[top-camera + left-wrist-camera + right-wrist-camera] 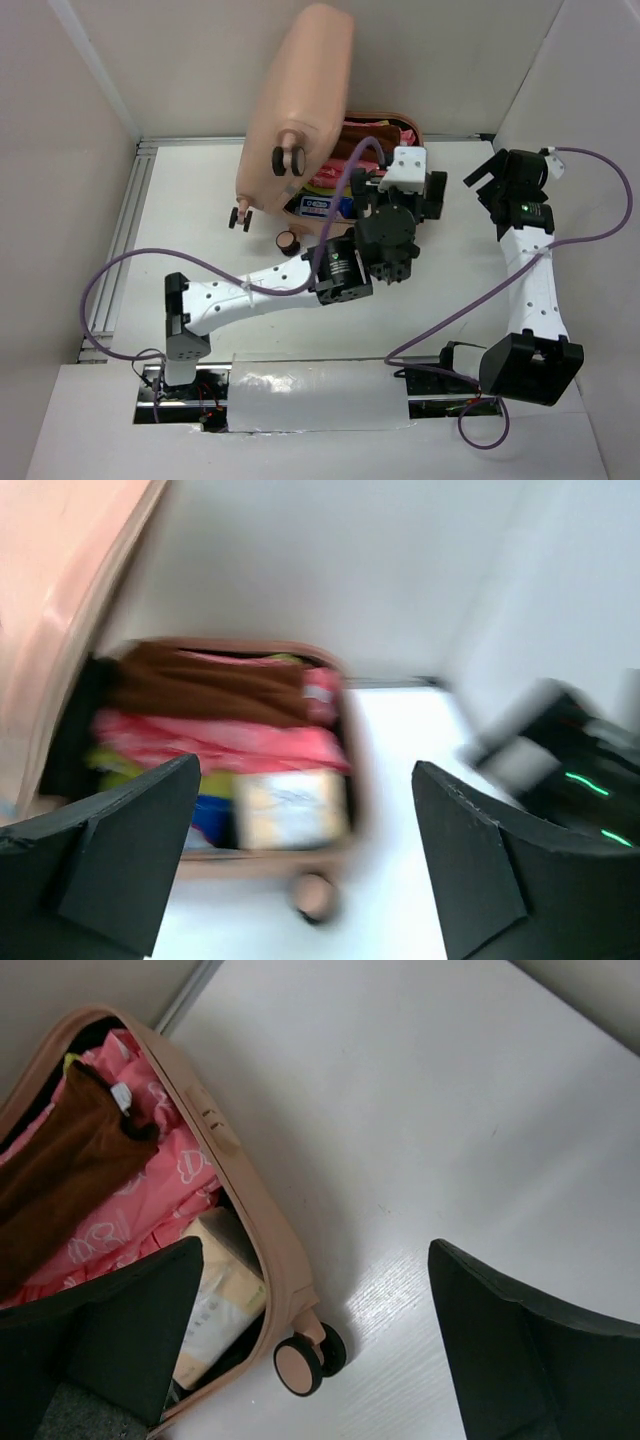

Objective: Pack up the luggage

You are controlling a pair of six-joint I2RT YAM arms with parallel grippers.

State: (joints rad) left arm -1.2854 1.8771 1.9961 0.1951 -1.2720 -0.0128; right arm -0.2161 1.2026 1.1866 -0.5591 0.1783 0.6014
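Note:
The peach-pink luggage (300, 100) stands open at the back of the table, its lid raised upright and its lower shell (250, 1220) lying flat. Inside lie a brown cloth (70, 1160), a pink patterned cloth (140, 1200) and a pale box (215, 1310). My left gripper (400, 190) hovers over the shell's near end, open and empty; its blurred wrist view has the packed shell (355, 770) ahead between the fingers (130, 860). My right gripper (485, 185) is open and empty to the right of the luggage, above the bare table beside a wheel (305, 1360).
White walls close in the table on the left, back and right. A metal rail (125, 230) runs along the left edge. The right arm (580, 770) shows blurred in the left wrist view. Purple cables (130, 270) loop from both arms.

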